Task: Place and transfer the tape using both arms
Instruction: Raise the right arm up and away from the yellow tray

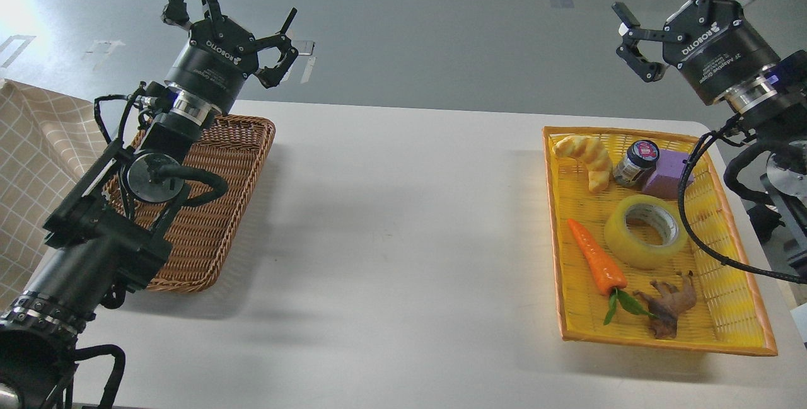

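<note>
The tape (645, 230), a translucent yellow roll with a grey-white core, lies flat in the middle of the yellow tray (734, 338) at the right. My right gripper (690, 9) is open and empty, raised high above and behind the tray's far right corner, well apart from the tape. My left gripper (230, 15) is open and empty, held up above the far end of the brown wicker basket (208, 226) at the left.
In the tray lie a carrot (596, 258), a brown ginger-like root (671, 305), a bread piece (586, 154), a small dark-lidded jar (635, 162) and a purple block (668, 174). A checked cloth (31, 163) hangs at the far left. The white table (397, 226) spans between basket and tray.
</note>
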